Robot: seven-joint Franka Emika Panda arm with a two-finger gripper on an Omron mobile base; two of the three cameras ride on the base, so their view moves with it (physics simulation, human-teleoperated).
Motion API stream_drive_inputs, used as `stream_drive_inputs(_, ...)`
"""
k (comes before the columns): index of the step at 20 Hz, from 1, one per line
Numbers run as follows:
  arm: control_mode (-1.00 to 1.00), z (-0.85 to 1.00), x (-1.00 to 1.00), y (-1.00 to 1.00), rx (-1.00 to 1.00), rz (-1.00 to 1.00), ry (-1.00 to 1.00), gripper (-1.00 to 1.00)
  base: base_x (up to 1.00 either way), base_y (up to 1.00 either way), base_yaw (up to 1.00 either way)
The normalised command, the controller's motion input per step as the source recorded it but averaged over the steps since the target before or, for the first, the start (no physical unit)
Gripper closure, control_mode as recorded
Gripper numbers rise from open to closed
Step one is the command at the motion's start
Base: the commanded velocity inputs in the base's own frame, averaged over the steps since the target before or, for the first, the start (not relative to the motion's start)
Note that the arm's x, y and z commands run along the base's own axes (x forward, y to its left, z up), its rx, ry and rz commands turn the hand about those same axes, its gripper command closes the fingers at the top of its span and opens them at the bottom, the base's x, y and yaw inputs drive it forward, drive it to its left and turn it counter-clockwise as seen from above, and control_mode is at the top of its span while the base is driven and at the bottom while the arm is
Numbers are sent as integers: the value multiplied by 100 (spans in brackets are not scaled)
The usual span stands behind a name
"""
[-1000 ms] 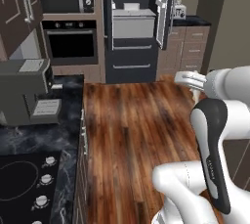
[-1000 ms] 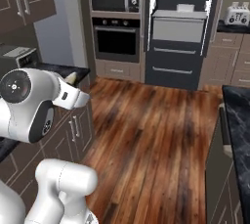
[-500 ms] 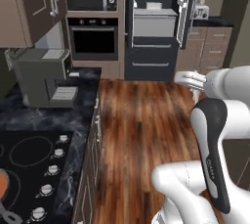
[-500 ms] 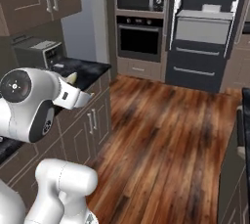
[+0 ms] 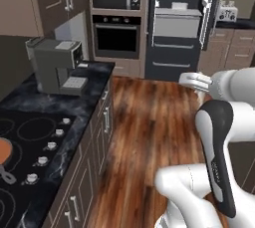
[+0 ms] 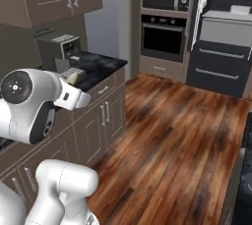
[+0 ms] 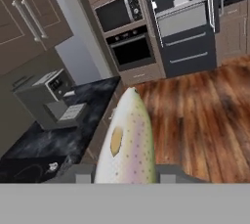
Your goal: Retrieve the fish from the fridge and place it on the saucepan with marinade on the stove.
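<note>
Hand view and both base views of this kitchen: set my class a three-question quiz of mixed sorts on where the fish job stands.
1. True or false: the tool is shut on the fish.
2. Multiple choice: the fridge doors are (A) open, (B) shut, (C) removed.
3. Fill in: in the left base view, the saucepan with marinade sits at the picture's ____ edge, on the stove.

Key: 1 true; 2 A; 3 left.
</note>
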Motion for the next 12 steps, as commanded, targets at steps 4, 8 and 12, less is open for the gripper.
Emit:
stream_drive_inputs(4,100,0,0,0,0,0,0,100,-10,-3,34)
stream_drive_inputs(8,100,0,0,0,0,0,0,100,0,19,33)
stream_drive_inputs(12,100,0,0,0,0,0,0,100,0,31,31)
